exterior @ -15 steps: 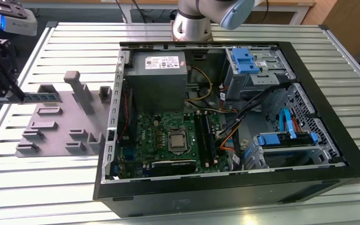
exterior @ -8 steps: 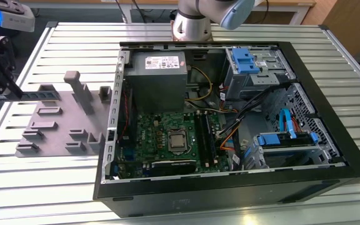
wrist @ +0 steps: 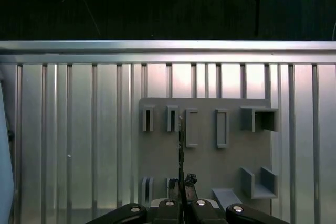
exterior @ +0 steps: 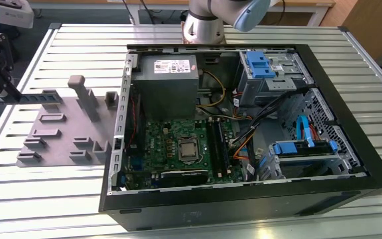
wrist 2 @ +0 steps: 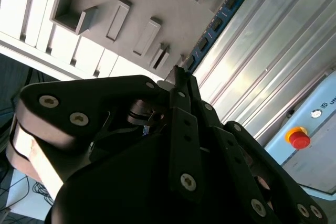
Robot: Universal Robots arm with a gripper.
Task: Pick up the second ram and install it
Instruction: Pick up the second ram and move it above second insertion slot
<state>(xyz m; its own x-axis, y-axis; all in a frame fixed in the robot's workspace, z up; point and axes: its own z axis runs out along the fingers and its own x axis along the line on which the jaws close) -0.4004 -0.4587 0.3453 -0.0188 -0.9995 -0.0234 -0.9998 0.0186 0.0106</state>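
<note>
Inspector: Case (exterior: 244, 198) contents?

Operator: Black tower case, lying open on the slatted metal table (exterior: 51, 199). Inside, the grey power-supply box (exterior: 167, 87) sits at the far end. The green motherboard (exterior: 167, 142) lies nearer, with the processor socket (exterior: 188, 149) in its middle and long black slots (exterior: 219, 144) just beside that. The 2 blue drive brackets (exterior: 258, 64) are toward the exterior view's right, with loose cables (exterior: 244, 134) between them and the board.

Inspector: And the ram stick?

Operator: Outside the case, well apart from the motherboard. The gripper (exterior: 8, 95) is clamped on the blue ram stick (exterior: 42, 97) at the exterior view's left edge, over the far corner of the grey fixture plate (exterior: 61, 137). The second wrist view shows its row of black chips. In the first wrist view it is edge-on, a thin line running out from between the closed fingers (wrist: 190, 179) above the plate's raised holders. Whether its lower edge touches a holder, I cannot tell.

Inspector: Arm pose?

Operator: A silver-and-blue joint (exterior: 211, 22) stands behind the case at the table's far side. The gripper points downward and the stick lies level, pointing toward the exterior view's right.

Inspector: Any writing?

Operator: 1 white label (exterior: 173, 65) on the power supply, its print too small to make out. The second wrist view also shows a red push-button (wrist 2: 299, 139) on a yellow base.
</note>
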